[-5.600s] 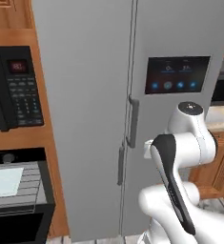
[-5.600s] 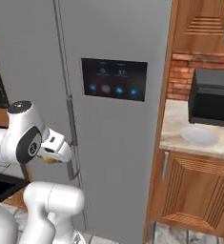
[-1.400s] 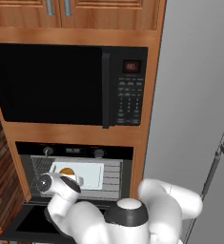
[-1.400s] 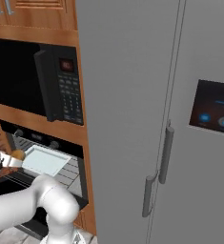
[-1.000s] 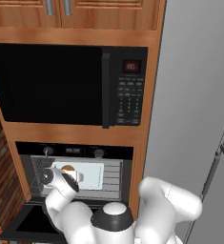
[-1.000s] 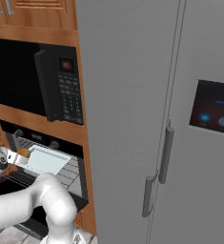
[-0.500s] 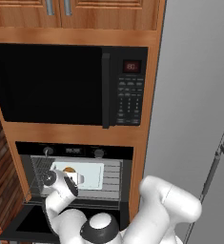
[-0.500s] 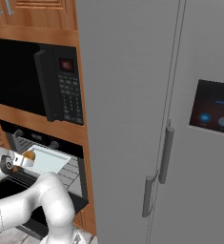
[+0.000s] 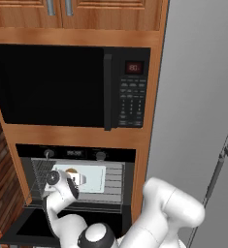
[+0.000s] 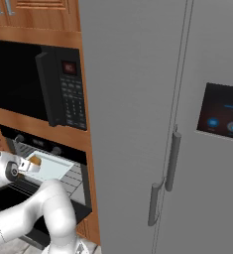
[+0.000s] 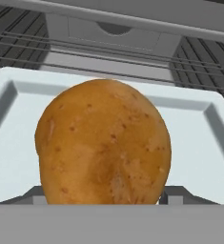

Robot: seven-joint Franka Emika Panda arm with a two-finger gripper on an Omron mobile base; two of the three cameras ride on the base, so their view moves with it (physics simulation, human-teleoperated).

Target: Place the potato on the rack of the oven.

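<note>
Potato (image 11: 104,143) was in your gripper (image 9: 78,178) at this moment, the jaws closed around it, and it hung inside the mouth of the oven (image 9: 76,181), whose door was down. From the hand view you could see it filling the frame, held above a pale tray (image 11: 194,157) that lay on the rack (image 11: 199,62); I could not tell whether it was already touching the tray or hanging just clear of it. From the left base view the gripper sat at the left part of the cavity, over the tray's left end, with the wire bars showing to either side.

So you had the carry done and the reach into the oven done. What was left, as I judged it, was the lowering, the release and the withdrawal. Note that the tray covered the rack right under the potato, so a straight drop would have landed it on the tray, not the bare bars.
</note>
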